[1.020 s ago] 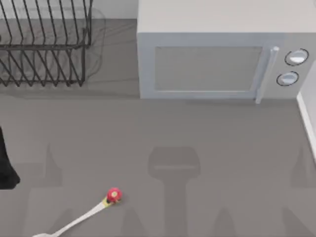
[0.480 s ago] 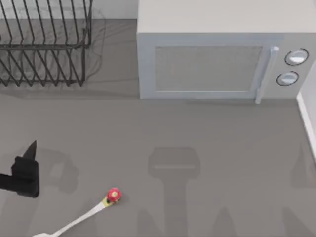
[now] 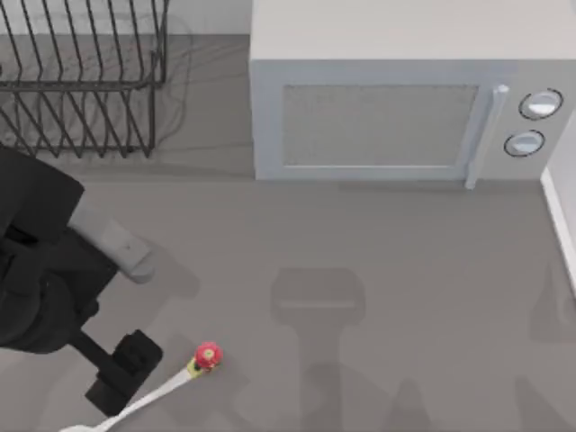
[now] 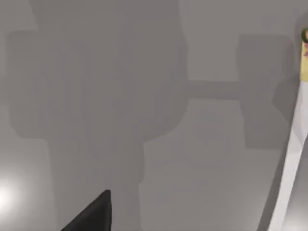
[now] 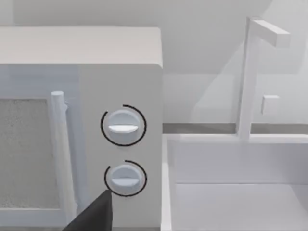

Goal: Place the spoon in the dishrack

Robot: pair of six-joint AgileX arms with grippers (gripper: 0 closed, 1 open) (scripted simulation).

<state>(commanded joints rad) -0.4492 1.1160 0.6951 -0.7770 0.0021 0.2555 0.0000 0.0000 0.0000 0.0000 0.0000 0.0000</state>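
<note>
While the left gripper (image 3: 121,373) hangs just over the white handle, the spoon (image 3: 162,389) lies flat on the grey table (image 3: 378,270), its red knob toward the microwave (image 3: 396,99). Whether that claw is open or closed cannot be told. The dishrack (image 3: 81,81) stands just beside the microwave, well apart from the spoon. The right wrist view faces the microwave's two dials (image 5: 123,126).

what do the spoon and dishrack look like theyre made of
Spoon: smooth white handle, probably plastic or ceramic, with a glossy red knob and yellow collar. Dishrack: thin black wire, likely coated metal, see-through between its slanted prongs.
</note>
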